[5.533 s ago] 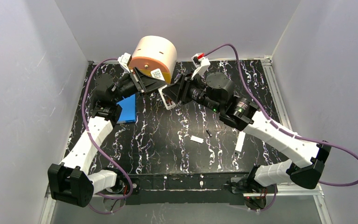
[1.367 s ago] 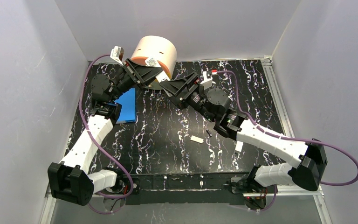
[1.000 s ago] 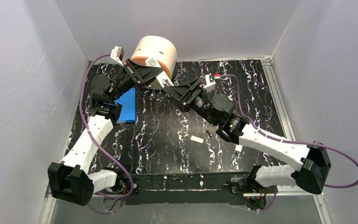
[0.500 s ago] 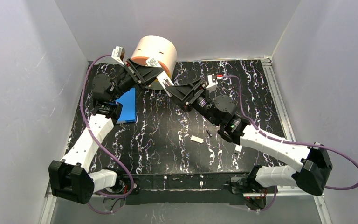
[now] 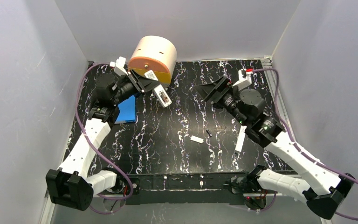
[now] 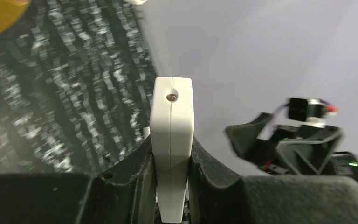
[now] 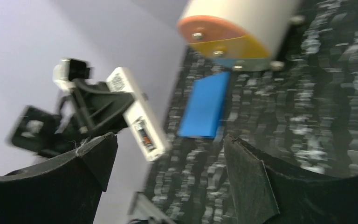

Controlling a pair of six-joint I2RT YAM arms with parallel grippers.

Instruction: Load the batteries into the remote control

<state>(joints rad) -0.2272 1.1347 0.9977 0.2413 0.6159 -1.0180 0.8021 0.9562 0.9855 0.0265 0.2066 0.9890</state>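
Overhead view of two robot arms over a black, white-veined table (image 5: 158,149) inside a pale-walled enclosure. The left gripper (image 5: 154,90) is raised over the far left part of the table and is clamped on the remote control (image 5: 162,97) — a slim white handset that sticks out past the fingertips, angled down and to the right, clear of the table surface. Near its free end a small recess shows something dark and reddish; whether that is a battery cannot be told. In the left wrist view the remote control (image 6: 171,116) appears edge-on, thin side toward the camera, pinched between two dark fingers (image 6: 135,177) that press on both of its broad faces.

The right gripper (image 5: 211,89) hangs to the right of the remote control, apart from it, with its jaws spread wide and nothing between them. The right wrist view shows that gripper's own two fingers (image 7: 70,182) far apart at the bottom of the frame, and beyond them the left gripper (image 7: 121,108) holding the remote control (image 7: 137,119) in the air.

One battery (image 5: 209,132) — a tiny dark cylinder — lies on the table near the middle, just beside a small white cover piece (image 5: 196,139). A second battery cannot be made out. A longer white bar (image 5: 239,142) lies to the right of these, beside the right arm. A blue block (image 5: 127,109) lies flat at the left, and a large cream-and-orange drum (image 5: 152,55) sits at the far edge behind the left gripper.
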